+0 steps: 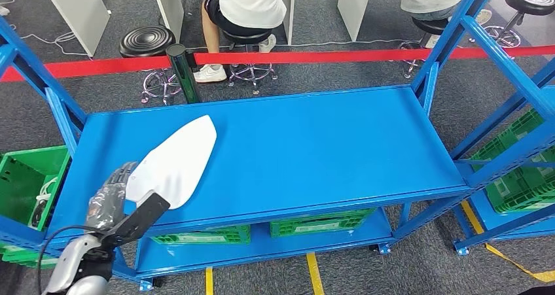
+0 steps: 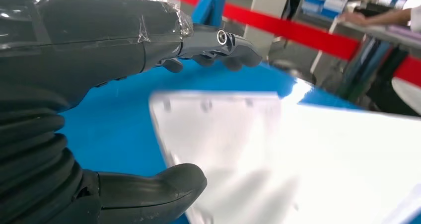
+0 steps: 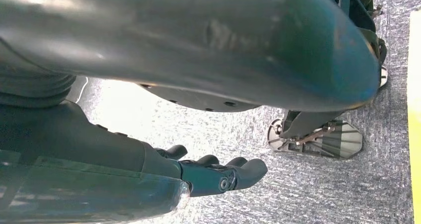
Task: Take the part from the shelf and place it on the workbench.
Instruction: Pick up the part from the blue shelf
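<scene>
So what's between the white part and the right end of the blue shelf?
Nothing: in the head view, the blue shelf is bare from the white part to its right end.

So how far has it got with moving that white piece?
The white part is still on the blue shelf, near its left end. The left hand has the part's near end between thumb and fingers. What looks left: grip it, carry it to the workbench and set it down. The right hand hangs empty over the floor.
</scene>
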Action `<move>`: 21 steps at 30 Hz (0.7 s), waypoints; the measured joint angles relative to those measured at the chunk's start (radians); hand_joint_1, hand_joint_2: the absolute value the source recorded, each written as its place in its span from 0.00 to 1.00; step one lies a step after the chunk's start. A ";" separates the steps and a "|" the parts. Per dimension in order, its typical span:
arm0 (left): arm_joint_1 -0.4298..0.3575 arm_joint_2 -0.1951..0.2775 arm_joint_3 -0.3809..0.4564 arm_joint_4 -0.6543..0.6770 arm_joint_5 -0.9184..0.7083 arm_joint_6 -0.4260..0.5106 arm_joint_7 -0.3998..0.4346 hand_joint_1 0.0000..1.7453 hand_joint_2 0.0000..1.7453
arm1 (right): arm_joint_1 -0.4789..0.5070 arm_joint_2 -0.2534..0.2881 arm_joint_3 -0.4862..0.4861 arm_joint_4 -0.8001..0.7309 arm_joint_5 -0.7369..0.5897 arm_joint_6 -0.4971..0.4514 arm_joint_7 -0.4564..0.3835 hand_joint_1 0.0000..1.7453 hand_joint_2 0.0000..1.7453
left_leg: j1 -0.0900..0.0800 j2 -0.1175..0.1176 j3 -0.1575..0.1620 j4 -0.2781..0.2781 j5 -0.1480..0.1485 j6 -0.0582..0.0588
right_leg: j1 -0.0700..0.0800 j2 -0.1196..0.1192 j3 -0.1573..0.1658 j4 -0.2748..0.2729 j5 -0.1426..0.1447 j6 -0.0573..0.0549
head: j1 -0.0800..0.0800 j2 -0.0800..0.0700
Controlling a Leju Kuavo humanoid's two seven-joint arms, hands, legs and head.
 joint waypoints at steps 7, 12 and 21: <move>-0.022 -0.024 -0.036 0.052 0.010 -0.139 0.148 0.00 1.00 | 0.000 0.000 0.001 0.000 0.003 0.003 0.000 0.00 0.00 | 0.000 0.001 0.000 0.000 0.000 0.000 | 0.000 0.000 0.000 0.000 0.000 0.000 | 0.000 0.000; -0.035 -0.028 -0.049 0.077 0.038 -0.238 0.207 0.00 1.00 | 0.000 0.000 0.001 0.000 0.004 0.008 0.000 0.00 0.00 | 0.000 0.002 0.000 0.000 0.000 0.000 | 0.000 0.000 0.001 0.000 0.000 0.000 | 0.000 0.000; -0.068 -0.033 -0.058 0.104 0.140 -0.300 0.236 0.00 1.00 | 0.000 0.000 0.001 0.000 0.003 0.012 -0.001 0.00 0.00 | 0.000 0.007 0.003 0.000 0.000 0.000 | 0.000 0.000 0.003 0.000 0.000 0.000 | -0.001 0.000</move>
